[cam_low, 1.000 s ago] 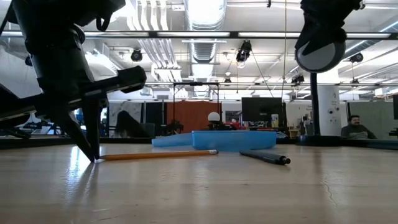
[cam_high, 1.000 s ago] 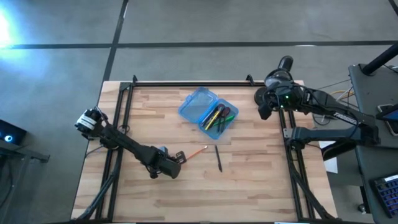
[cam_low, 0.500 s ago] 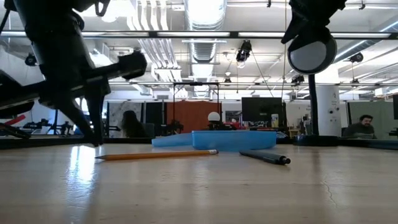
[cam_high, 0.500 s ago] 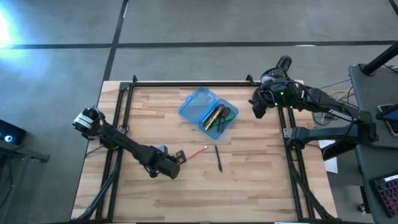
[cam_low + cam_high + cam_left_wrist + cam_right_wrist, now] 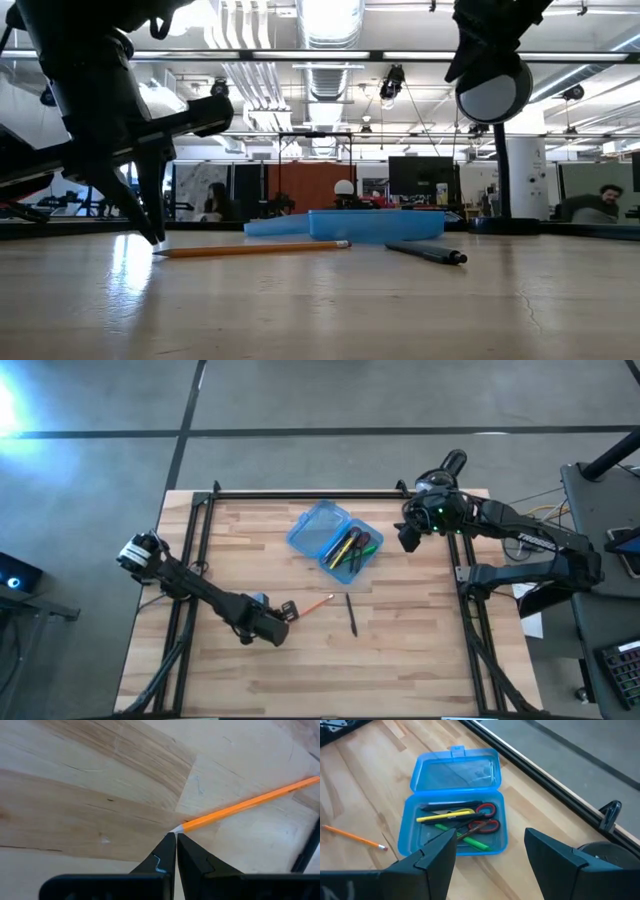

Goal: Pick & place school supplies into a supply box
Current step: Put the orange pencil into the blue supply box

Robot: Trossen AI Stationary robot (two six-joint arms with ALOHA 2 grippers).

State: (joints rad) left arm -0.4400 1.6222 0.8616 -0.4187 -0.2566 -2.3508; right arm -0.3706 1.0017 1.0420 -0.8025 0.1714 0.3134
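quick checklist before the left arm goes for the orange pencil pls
1. Orange pencil lying free on the table: ok.
2. Left gripper opened to take it: not ok, fingers shut, tips right at the sharpened point.
3. Gripper lined up over the pencil's shaft: not ok, it sits at the very tip.
4. Supply box open to receive: ok, lid folded back, pens and scissors already inside.
5. Right gripper clear of the path: ok, open, above the table's far right edge near the box.
6. Black pen out of the way: ok, lies apart from the pencil.
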